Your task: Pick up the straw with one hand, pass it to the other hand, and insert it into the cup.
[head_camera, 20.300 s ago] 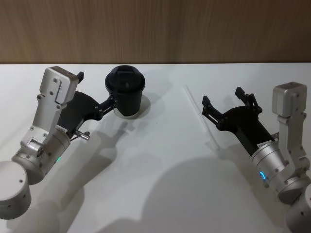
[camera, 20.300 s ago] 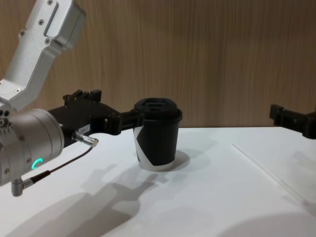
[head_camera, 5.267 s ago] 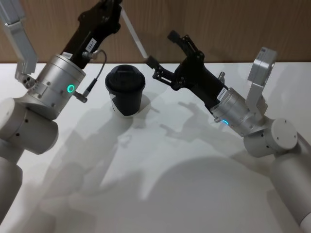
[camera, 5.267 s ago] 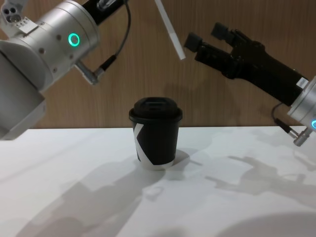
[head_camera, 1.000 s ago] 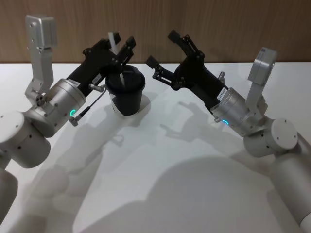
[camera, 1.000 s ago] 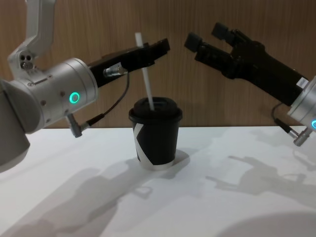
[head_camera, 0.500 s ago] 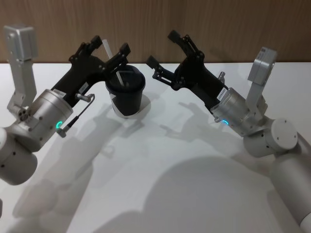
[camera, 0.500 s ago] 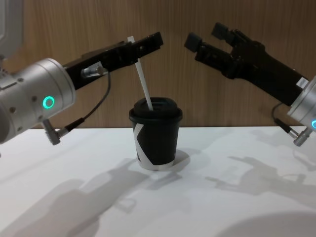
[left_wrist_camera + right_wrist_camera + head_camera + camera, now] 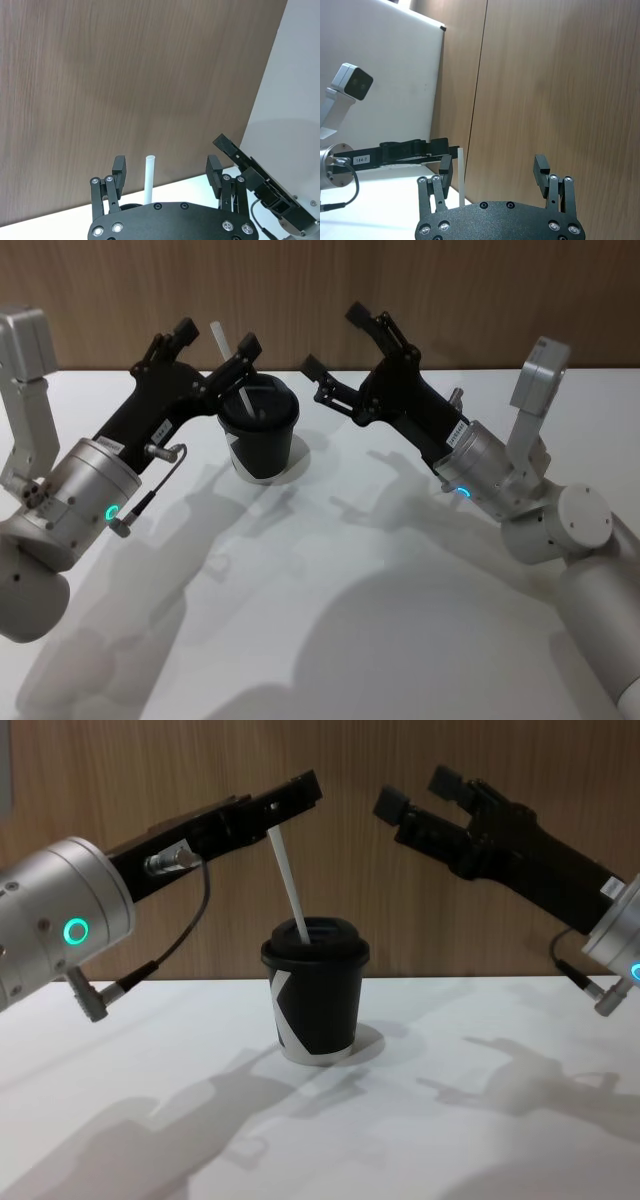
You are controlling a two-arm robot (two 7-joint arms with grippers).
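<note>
The black cup (image 9: 260, 430) (image 9: 315, 1000) stands on the white table, and the white straw (image 9: 228, 358) (image 9: 288, 885) sticks out of its lid, leaning toward my left. My left gripper (image 9: 215, 337) (image 9: 295, 795) is open around the straw's top end. In the left wrist view the straw (image 9: 149, 177) stands between the spread fingers of the left gripper (image 9: 166, 170), touching neither. My right gripper (image 9: 335, 340) (image 9: 415, 792) hangs open and holds nothing, raised above and to the right of the cup. In the right wrist view the right gripper (image 9: 492, 167) is open, with the straw (image 9: 461, 175) beyond it.
The white table (image 9: 350, 570) stretches toward me from the cup. A wooden wall (image 9: 380, 900) runs close behind the cup and both grippers.
My left gripper has let go of the straw and drawn back to the left. The straw stays in the cup, now leaning more. The right arm has not moved.
</note>
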